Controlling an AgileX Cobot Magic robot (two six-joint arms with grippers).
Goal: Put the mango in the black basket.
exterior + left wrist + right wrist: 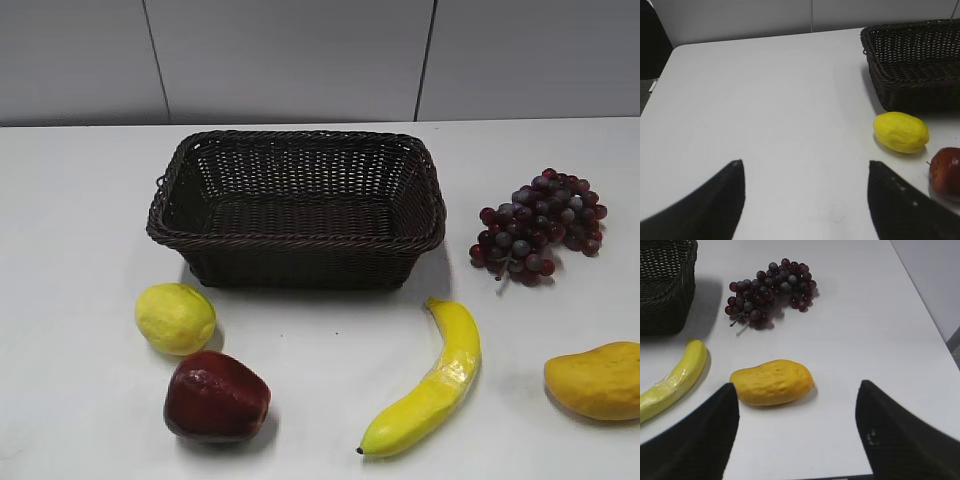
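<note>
— Any brand or writing on anything from where you stand?

— None that I can read. Nearest the right gripper (795, 405), its two dark fingers stand wide apart with nothing between them. The mango (772, 382) lies on the white table (870, 330) just ahead of that gap, a little toward its left finger, not touching either one.

— And the other arm?

— The left gripper (805, 172) is also spread wide and empty, over bare table. Ahead of it and off to its right sits the lemon (901, 132), with a red apple (945, 172) beside it at the frame edge.

— What does one camera give you that the others don't?

— The right wrist view alone shows the whole mango; in the exterior view it is cut by the right edge. The exterior view shows neither gripper, but it is the only one showing the whole black basket (296, 208), which has nothing in it. The apple shows whole there too.

— Further out from the right gripper?

— A banana (672, 380) lies to the left of the mango, close but apart. Beyond the mango is a bunch of dark grapes (771, 292), and farther left the basket's corner. The mango is well clear of the basket, with the banana between them.
</note>
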